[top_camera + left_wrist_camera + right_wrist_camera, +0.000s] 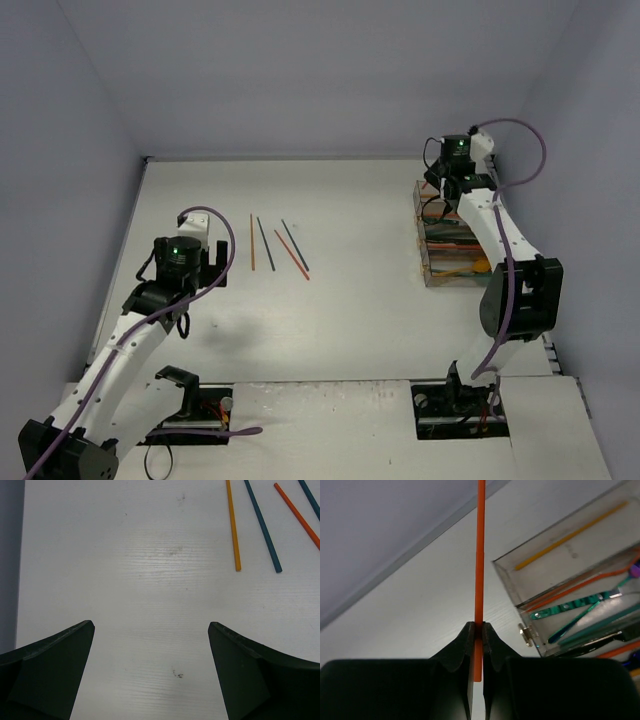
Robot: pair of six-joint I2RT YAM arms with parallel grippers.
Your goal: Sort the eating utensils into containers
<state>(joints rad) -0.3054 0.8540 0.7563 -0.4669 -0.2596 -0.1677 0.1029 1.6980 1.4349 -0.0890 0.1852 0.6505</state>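
In the right wrist view my right gripper (478, 625) is shut on a thin orange chopstick (480, 555) that runs straight up out of the frame. It hovers beside the far end of the containers (506, 582), a row of clear bins. The end bin holds a yellow chopstick (570, 535); the bins beyond hold orange and teal utensils (575, 625). From above, the right gripper (443, 185) is at the far end of the containers (428, 268). My left gripper (151, 625) stands open over bare table. Ahead of it to the right lie a yellow-orange chopstick (233, 530), a teal one (263, 527) and an orange one (297, 515).
From above, several chopsticks (265, 243) lie side by side mid-table, just right of the left gripper (197, 228). Walls close the table on the left, back and right. The arm bases sit at the near edge.
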